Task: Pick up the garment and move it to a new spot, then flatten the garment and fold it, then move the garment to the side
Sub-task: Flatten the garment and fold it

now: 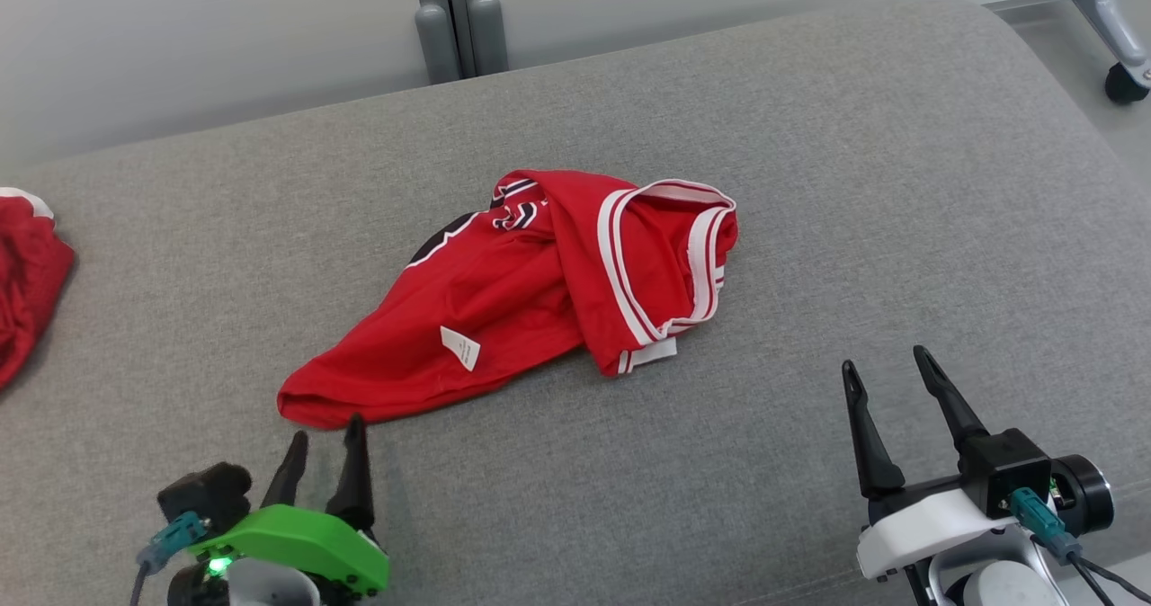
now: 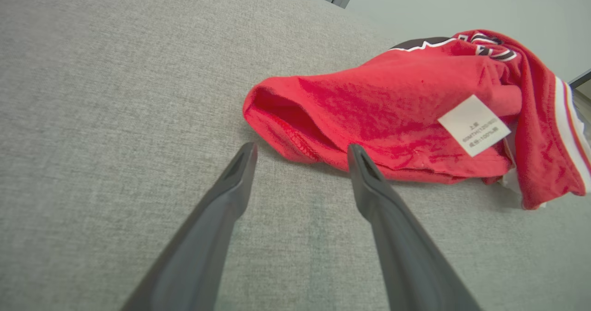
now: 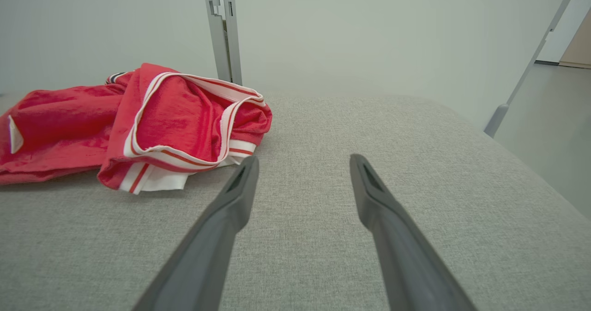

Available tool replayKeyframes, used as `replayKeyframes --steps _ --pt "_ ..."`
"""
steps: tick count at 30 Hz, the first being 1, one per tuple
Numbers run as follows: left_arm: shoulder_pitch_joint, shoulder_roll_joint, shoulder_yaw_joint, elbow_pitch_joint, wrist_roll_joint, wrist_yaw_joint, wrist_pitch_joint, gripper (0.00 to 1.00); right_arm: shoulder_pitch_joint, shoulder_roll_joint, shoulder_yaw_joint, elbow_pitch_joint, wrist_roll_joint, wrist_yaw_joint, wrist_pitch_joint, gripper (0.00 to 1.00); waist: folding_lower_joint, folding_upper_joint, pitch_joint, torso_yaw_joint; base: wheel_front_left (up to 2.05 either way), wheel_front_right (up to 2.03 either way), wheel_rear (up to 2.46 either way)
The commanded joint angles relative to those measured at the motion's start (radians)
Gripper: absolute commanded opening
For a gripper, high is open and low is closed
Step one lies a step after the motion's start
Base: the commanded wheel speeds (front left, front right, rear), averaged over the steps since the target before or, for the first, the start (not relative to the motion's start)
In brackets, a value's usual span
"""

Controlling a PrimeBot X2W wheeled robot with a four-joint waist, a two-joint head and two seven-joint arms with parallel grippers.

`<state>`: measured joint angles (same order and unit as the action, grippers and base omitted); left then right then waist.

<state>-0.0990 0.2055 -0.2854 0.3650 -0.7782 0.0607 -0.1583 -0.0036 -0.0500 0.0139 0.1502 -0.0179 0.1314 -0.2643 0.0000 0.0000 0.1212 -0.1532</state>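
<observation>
The garment [image 1: 530, 282] is a red jersey with white and red striped trim and a white label, lying crumpled in the middle of the grey cushion [image 1: 809, 183]. My left gripper [image 1: 325, 435] is open just below the garment's lower left corner, with nothing between its fingers. In the left wrist view the gripper [image 2: 302, 150] has its tips right at the edge of the garment [image 2: 392, 108]. My right gripper [image 1: 886, 361] stands open at the lower right, apart from the cloth. The right wrist view shows that gripper [image 3: 304, 159] to the right of the garment [image 3: 152, 122].
Another red cloth [image 1: 27, 273] lies at the cushion's far left edge. A grey post [image 1: 459, 22] stands behind the cushion against a pale wall. A wheeled frame leg [image 1: 1124, 49] is at the top right, beyond the cushion's right end.
</observation>
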Motion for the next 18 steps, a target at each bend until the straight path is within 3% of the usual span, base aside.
replayKeyframes --steps 1,4,8,18 --pt "0.014 0.0 -0.018 -0.052 0.016 0.007 0.016 1.0 0.005 -0.001 0.004 -0.002 0.004 -0.001 0.0 1.0 0.0 0.0 0.003 0.003 0.0 0.0 0.0" --pt "0.006 -0.017 -0.073 -0.147 0.033 0.013 0.07 1.0 -0.01 -0.001 0.012 -0.001 0.004 -0.001 0.0 1.0 0.0 0.0 0.01 0.003 0.0 0.0 0.0" --pt "-0.054 -0.016 -0.13 -0.175 0.087 0.024 0.113 1.0 -0.031 -0.001 0.029 0.003 0.005 -0.001 0.0 1.0 0.0 0.0 0.024 -0.01 0.0 0.0 0.0" --pt "-0.149 0.018 -0.181 -0.032 0.169 0.064 0.17 1.0 -0.039 -0.001 0.033 0.003 0.025 -0.001 0.0 1.0 0.0 0.0 0.057 -0.066 0.0 0.0 0.0"
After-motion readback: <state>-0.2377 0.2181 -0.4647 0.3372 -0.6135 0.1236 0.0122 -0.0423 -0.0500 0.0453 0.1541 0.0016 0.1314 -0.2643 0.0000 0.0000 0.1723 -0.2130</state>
